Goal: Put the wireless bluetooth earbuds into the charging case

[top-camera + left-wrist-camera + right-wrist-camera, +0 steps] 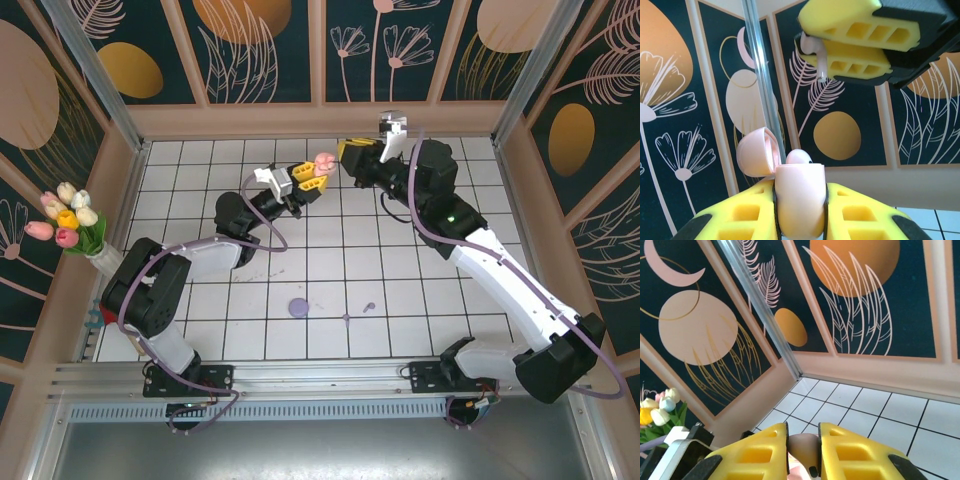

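Clamping a pale pink plastic earbud (815, 50) between its yellow foam fingers, the right gripper (803, 440) hangs in the air above and just beside the mouth of the pale pink rounded charging case (799, 200). The left gripper (308, 180) is closed tight on the case body and holds it upright, well above the white tiled desk (400, 290). The round hinged lid (754, 152) is swung open to the case's left. A rounded pale pink shape (799, 157) rises from the mouth, probably an earbud already seated.

The step in hand looks like seating the held earbud. The stem points down, which suits it. To do it well, line the stem over the free socket, away from the lid and the seated piece. Come straight down, and let go only once the bud has dropped in. Keep the case steady and level.

Nearly everything hangs on that small gap. The yellow fingers are bulky next to the case mouth and could knock the lid or foul the left fingers. Around the pair there is open air. The painted back wall (390, 50) and a metal corner post (760, 75) stand behind, not close. Below, a round purple disc (298, 308) and two tiny purple specks (368, 306) lie near the front, well apart from both arms.
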`<state>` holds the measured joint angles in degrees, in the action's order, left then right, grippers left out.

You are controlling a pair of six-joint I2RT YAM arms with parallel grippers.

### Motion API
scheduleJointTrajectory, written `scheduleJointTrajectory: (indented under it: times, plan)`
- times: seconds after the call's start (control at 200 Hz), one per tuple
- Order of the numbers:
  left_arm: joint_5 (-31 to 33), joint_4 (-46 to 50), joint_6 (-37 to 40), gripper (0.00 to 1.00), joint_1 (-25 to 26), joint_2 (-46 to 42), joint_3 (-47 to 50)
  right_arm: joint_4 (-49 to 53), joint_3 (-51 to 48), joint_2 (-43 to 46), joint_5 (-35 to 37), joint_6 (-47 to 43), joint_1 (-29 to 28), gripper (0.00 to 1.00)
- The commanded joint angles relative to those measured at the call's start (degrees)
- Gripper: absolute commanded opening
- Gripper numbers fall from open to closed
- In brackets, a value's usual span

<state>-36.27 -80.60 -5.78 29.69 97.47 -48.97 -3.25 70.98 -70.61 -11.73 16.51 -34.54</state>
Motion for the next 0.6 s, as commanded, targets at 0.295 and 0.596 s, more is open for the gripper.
scheduleJointTrajectory:
  times: [0.295,0.596]
  plan:
    - [-2.76,-0.08,1.7,0.0,0.23,0.4,-1.19,-2.66,0.19,0.14,-5.93,-1.66,-0.43,0.18]
    - [-1.83,-6.32,-1.0,0.0,0.28,0.35,-0.69,-6.49,-3.08,1.0,-8.11,1.72,-0.36,0.18]
